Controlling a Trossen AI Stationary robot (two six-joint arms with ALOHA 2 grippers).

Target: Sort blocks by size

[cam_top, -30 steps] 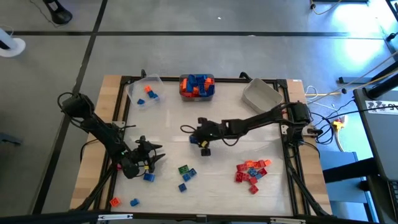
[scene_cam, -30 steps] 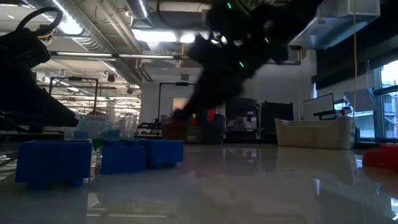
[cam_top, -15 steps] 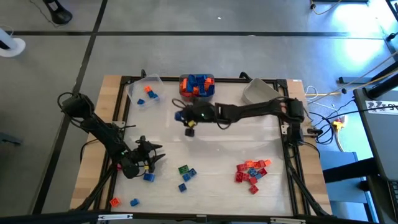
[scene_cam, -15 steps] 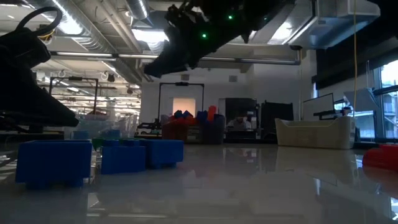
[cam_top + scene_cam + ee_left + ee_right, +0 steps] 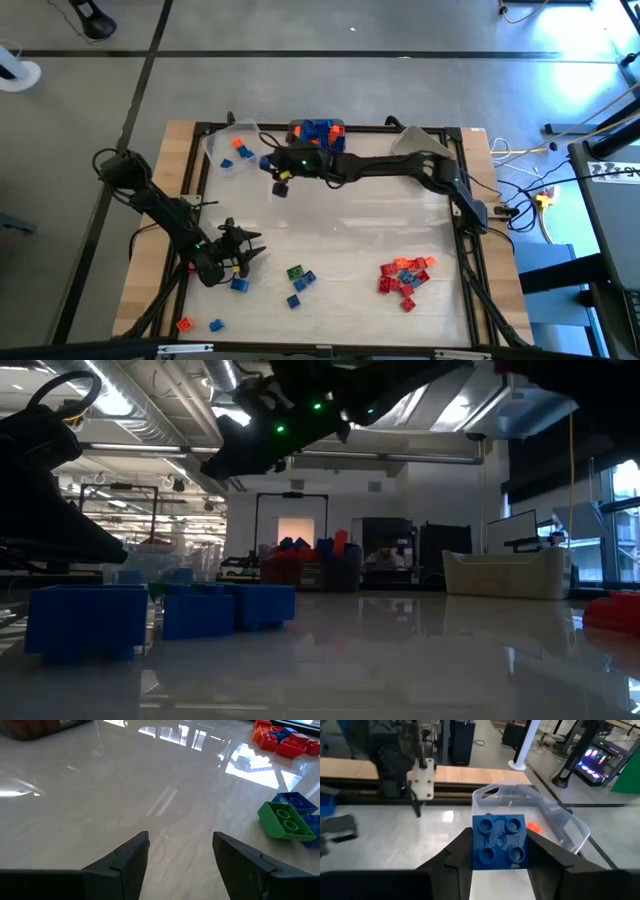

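Right gripper (image 5: 498, 847) pinches a square blue four-stud brick (image 5: 499, 841) above the table's far side; the clear tilted bin (image 5: 540, 815) lies just ahead, beyond the fingertips.

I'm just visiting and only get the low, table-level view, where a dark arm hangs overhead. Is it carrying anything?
Observer: Yes. The right tool is shut on a blue block with four studs.
Operator: Where is it pointing?
Observer: Toward a clear bin near the table's back left corner, with an orange block inside.
Operator: And the other arm?
Observer: The left tool is open and empty, low over the table, with a green block lying nearby.
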